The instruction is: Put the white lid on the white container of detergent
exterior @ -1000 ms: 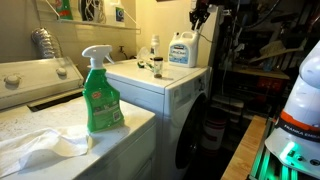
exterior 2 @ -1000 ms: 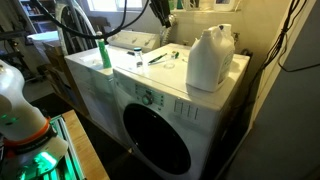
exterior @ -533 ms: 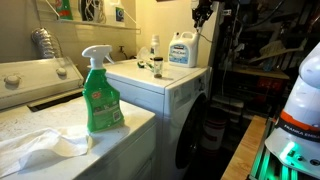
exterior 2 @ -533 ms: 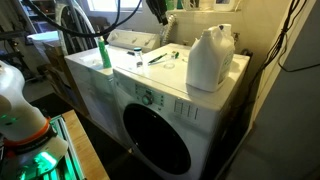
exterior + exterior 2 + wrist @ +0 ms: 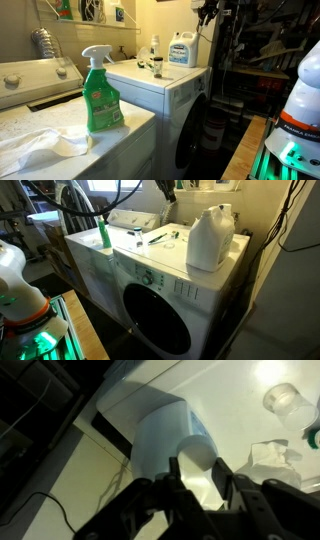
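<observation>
Gripping the white lid [image 5: 197, 452] with the tool [image 5: 199, 472], clenched around it, high over the washing machine [image 5: 122, 248]. Upright on that machine, well below: the white container of detergent [image 5: 208, 240], opaque, contents hidden. Just beside it, a slim pale bottle [image 5: 154, 48]. On a nearer white top, a green spray bottle [image 5: 100, 95] of green liquid. Cluttered, dim laundry room.

The gripper [image 5: 196, 480] is black, with jointed, glossy jaws.
</observation>
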